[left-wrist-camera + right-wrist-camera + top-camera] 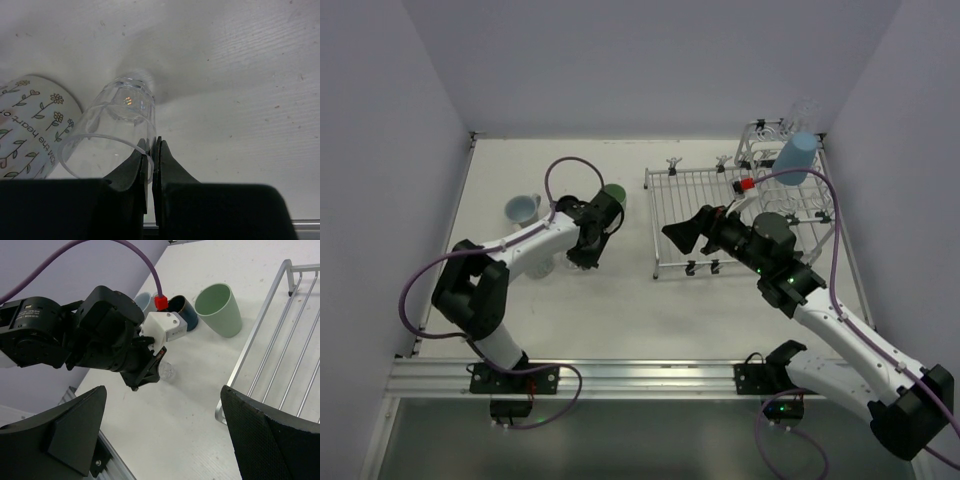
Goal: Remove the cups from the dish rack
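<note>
At table left-centre, the L gripper (151,146) is closed on the wall of a clear glass (117,127). The fingers (167,167) pinch the rim on the glass's right side, w/ almost no gap between them. The glass's mouth faces the wrist cam and its base points toward the table (240,60); base contact w/ the surface cannot be confirmed.

Just left of the glass in the wrist view is a whitish cup w/ flower print and lettering (30,125). Farther from the arm bases stand the pale green tumbler (613,193) and, beside it, the dark blue mug (182,310). A pale bluish cup (523,209) stands to their left. All of these are on the table, off the rack.

The R gripper (682,232) hangs over the near-left part of the dish rack (685,190), fingers spread wide, nothing between them. Its wrist cam looks left across the table toward the L arm.

The rack occupies the right half of the table: flat grid section nearer centre, raised slotted section at the far-right corner. The light blue tumbler (797,158) sits tilted on the raised section. A second clear glass (807,110) shows faintly just beyond it.
</note>
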Action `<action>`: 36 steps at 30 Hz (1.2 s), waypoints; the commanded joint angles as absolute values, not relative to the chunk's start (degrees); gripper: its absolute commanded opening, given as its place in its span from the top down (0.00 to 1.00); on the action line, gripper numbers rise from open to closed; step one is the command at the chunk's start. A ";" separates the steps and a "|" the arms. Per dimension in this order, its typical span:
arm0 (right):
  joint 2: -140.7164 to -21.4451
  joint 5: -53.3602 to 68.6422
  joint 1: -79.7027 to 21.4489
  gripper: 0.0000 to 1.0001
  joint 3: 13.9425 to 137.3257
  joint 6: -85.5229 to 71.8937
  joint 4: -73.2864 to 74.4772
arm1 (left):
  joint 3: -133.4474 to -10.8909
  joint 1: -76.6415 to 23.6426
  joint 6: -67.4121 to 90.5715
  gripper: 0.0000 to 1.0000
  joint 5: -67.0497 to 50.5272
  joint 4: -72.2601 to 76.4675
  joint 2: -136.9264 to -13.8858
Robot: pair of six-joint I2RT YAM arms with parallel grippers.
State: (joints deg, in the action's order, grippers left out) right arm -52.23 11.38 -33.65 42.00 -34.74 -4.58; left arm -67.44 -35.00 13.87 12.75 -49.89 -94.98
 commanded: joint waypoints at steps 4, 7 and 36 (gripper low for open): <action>-51.07 8.79 -33.75 0.01 42.71 -33.13 -4.39 | -68.82 -35.33 11.60 0.91 16.26 -50.10 -96.15; -50.45 8.44 -33.75 0.01 43.15 -32.87 -3.78 | -68.99 -35.33 11.60 0.85 17.14 -50.27 -96.59; -48.51 -22.79 -32.79 0.01 71.97 -11.35 21.60 | -69.89 -35.33 10.72 0.00 13.74 -23.31 -66.55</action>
